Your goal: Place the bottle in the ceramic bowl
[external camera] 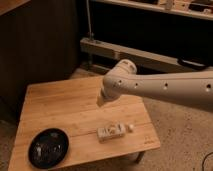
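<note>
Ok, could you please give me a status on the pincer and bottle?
Pincer above table middle, apart from bottle. Bottle lying near front edge, outside bowl. Nothing between bottle and bowl.

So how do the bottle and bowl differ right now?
The bottle is whitish and boxy; the bowl is glossy black and round. The bottle is far smaller than the bowl. The bottle lies on its side; the bowl sits upright. Both rest on the table, apart; the end effector hangs above the table, beyond the bottle.
</note>
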Robot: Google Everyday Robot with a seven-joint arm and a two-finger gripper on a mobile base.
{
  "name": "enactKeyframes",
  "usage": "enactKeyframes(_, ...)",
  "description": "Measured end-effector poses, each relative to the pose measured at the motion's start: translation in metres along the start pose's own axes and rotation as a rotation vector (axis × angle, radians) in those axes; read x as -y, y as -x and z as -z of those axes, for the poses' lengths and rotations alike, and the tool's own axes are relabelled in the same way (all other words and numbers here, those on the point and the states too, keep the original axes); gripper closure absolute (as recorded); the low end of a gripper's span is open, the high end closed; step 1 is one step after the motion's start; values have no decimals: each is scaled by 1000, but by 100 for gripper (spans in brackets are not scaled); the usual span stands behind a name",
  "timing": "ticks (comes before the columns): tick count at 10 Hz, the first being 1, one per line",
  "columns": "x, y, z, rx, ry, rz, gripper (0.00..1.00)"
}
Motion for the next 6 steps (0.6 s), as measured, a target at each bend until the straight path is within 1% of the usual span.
enactKeyframes(1,9,3,9,42,39,101,35)
enactKeyframes(2,13,5,15,79,87,210,35)
enactKeyframes(3,15,9,20,110,115,281,35)
enactKeyframes(4,22,12,30,170,146,387,35)
enactKeyframes(6,32,19,45,262,170,523,35)
